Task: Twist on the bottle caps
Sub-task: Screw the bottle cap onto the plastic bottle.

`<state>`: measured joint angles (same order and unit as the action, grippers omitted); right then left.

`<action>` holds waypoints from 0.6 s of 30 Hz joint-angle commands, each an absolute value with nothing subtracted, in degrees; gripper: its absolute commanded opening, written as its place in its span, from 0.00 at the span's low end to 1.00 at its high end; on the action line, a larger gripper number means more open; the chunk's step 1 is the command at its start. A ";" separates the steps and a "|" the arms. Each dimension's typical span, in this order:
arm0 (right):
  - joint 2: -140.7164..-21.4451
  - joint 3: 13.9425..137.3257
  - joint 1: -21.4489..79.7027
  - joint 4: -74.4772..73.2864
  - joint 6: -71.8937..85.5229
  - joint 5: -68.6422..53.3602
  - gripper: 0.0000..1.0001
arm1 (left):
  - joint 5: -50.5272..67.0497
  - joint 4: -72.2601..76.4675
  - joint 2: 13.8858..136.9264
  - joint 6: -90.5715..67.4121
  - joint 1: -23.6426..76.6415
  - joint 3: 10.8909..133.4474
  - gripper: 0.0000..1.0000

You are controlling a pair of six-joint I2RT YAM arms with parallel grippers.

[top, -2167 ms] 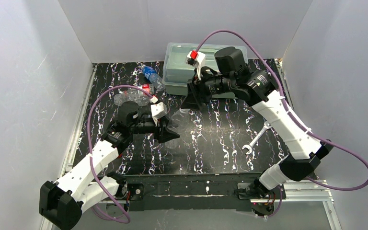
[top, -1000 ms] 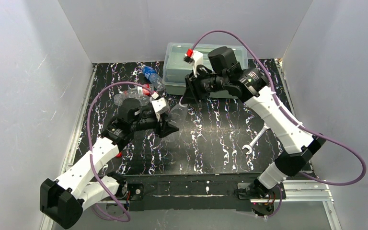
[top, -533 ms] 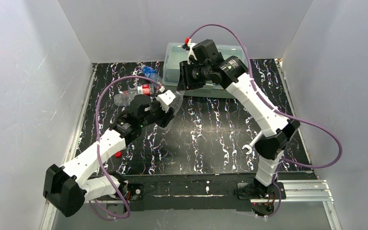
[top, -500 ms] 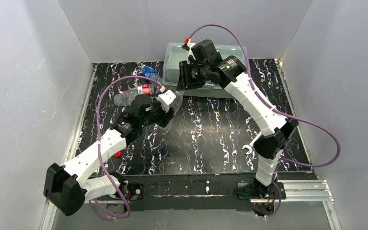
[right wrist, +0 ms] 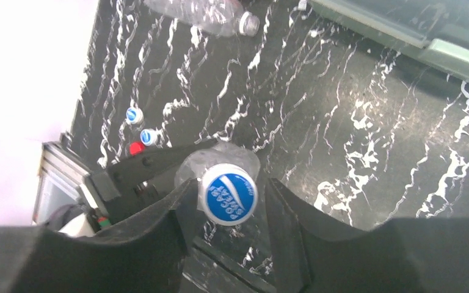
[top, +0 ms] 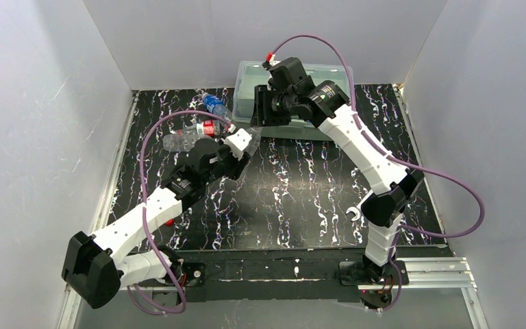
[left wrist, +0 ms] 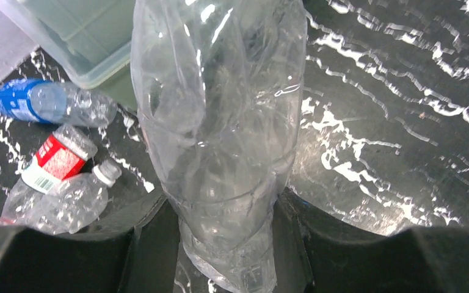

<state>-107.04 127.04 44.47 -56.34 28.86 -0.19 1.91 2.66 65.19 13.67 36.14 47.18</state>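
Lettering on the blue-and-white cap (right wrist: 228, 194) reads Pocari Sweat; right jaws are open around it, left jaws clamp the plain clear bottle (left wrist: 220, 140).

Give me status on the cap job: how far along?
Done: maybe one; a clear bottle lying flat appears to wear a white cap. In hand: left gripper holds the plain bottle, right gripper is open around a blue-and-white cap at its mouth; how far threaded is not visible. Left: the red-label bottle and blue-label bottle lie flat, and three loose caps sit unused.
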 commanded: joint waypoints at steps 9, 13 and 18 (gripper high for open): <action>-98.86 126.35 45.92 -56.48 26.23 -0.28 0.98 | 7.28 13.24 57.83 8.53 36.38 41.19 0.00; -93.76 120.96 45.70 -53.58 21.80 1.13 0.98 | 14.12 12.34 57.38 6.88 35.56 41.02 0.00; -85.08 113.02 45.64 -48.51 14.49 0.36 0.98 | 25.36 9.98 56.85 3.57 33.63 41.30 0.00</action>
<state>-91.57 117.16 45.74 -54.65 21.91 -0.12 14.55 11.14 58.92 6.79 35.11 41.04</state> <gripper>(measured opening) 0.983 0.457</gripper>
